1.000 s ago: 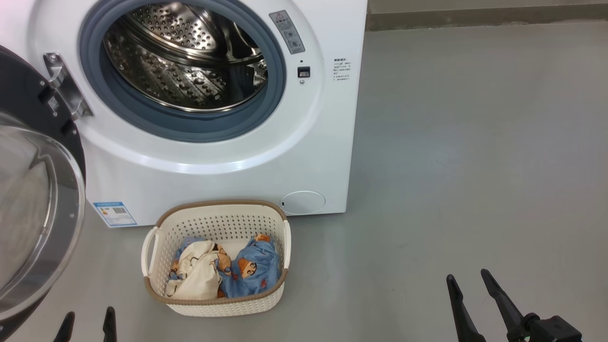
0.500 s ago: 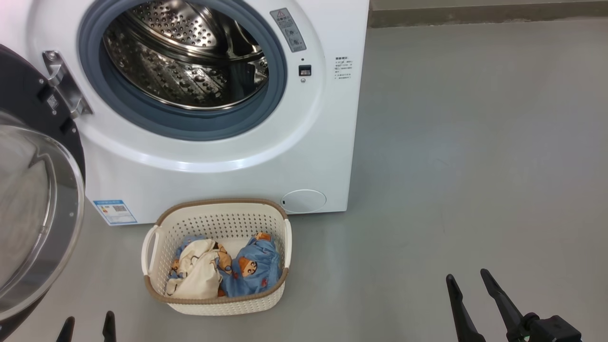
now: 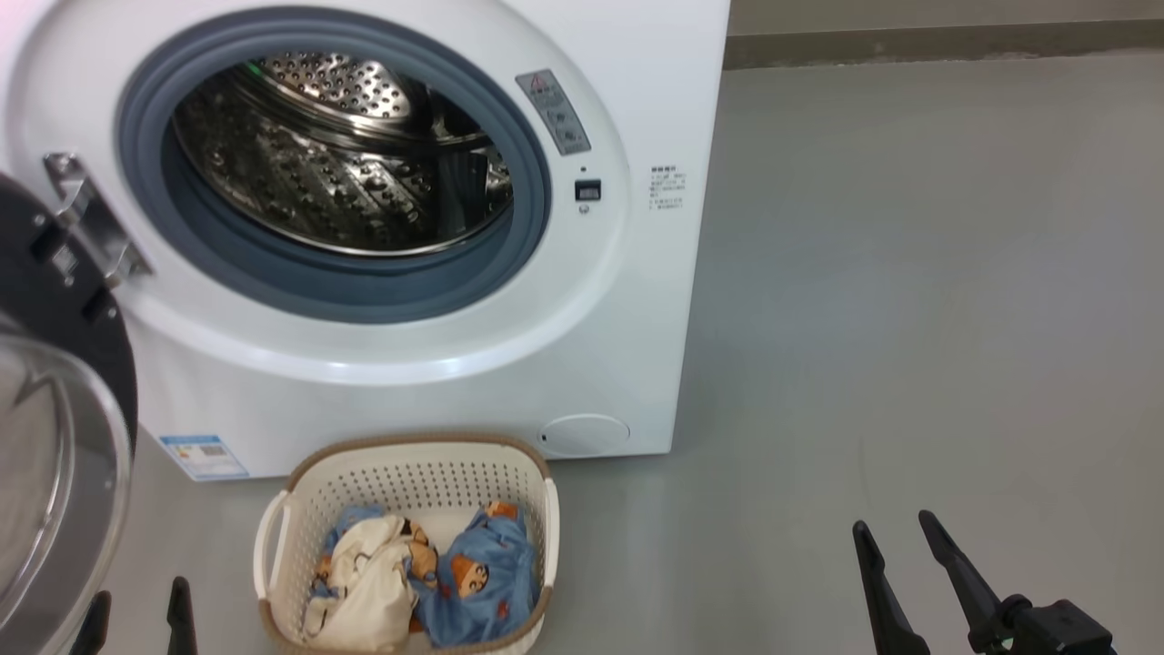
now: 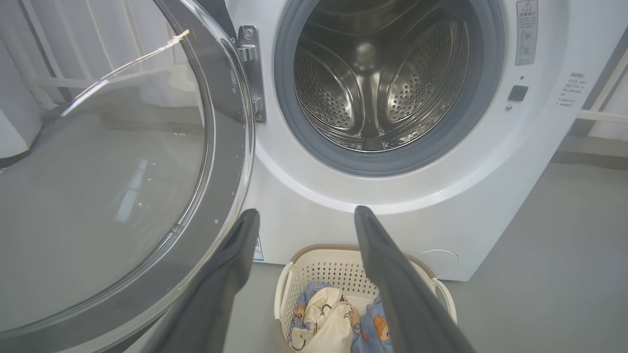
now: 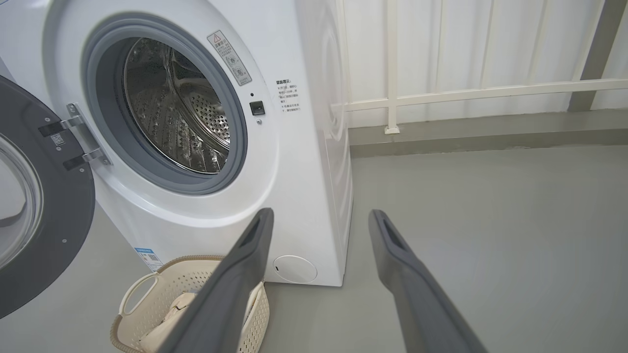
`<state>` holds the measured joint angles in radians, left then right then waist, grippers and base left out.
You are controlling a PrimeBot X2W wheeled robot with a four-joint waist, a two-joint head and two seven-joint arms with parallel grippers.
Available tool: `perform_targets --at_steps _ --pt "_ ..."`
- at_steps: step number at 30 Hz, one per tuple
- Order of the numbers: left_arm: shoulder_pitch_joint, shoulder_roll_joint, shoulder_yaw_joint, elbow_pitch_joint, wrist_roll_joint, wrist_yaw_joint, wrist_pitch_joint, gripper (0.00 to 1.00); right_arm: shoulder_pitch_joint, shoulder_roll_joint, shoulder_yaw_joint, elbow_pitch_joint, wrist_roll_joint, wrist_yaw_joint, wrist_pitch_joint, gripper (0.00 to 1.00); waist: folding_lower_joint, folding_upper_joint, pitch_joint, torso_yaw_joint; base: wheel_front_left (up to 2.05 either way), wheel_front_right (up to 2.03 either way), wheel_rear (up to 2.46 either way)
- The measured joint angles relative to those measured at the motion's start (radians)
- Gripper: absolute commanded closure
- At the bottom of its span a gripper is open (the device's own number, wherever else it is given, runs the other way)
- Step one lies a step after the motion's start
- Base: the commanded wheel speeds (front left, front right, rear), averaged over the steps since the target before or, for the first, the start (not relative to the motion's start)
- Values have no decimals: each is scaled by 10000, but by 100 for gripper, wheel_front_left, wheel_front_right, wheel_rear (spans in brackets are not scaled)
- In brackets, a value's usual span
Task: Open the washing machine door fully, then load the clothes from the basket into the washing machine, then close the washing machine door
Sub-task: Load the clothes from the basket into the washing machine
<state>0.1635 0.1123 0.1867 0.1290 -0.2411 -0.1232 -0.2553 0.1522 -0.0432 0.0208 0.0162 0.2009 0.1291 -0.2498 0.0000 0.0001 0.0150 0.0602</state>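
Step 1 looked done: door [image 3: 55, 409] stood wide open at L of washer [image 3: 436, 382], freeing drum [image 3: 336, 173] for loading. clothes [image 3: 427, 582] lay in basket [image 3: 409, 446] on floor, just before washer. L gripper [image 3: 138, 591] & R gripper [image 3: 893, 523] both spread wide, holding nothing, prob. ready for clothes.

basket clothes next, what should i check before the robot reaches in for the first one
1. washing machine door swung clear of the opening: ok
2. drum empty, nothing blocking it: ok
3. clothes both lying in the basket: ok
4. basket upright on the floor, in front of the washing machine: ok
5. left gripper open and empty: ok
6. right gripper open and empty: ok
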Motion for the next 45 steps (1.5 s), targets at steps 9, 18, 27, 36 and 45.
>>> perform_targets --at_steps 9,18,27,36,45 --pt "-97 -105 94 -6 4 -4 0 0 -114 4 0 10 17 0 0 0 0 0 80 38 107 -107 0" --pt "-96 -148 65 21 84 -38 0 0 -112 4 19 17 42 0 0 0 0 0 99 15 8 -8 0" --pt "-80 -148 -157 17 77 -50 0 0 -104 4 33 40 42 0 0 0 1 -1 100 24 0 0 0" --pt "-84 2 -372 8 -153 -50 0 0 -106 4 52 -67 42 0 0 0 0 0 503 44 0 0 0" --pt "-656 520 -650 73 -709 -52 0 0 -512 2 205 -330 42 0 -2 0 0 0 1301 63 0 0 0"
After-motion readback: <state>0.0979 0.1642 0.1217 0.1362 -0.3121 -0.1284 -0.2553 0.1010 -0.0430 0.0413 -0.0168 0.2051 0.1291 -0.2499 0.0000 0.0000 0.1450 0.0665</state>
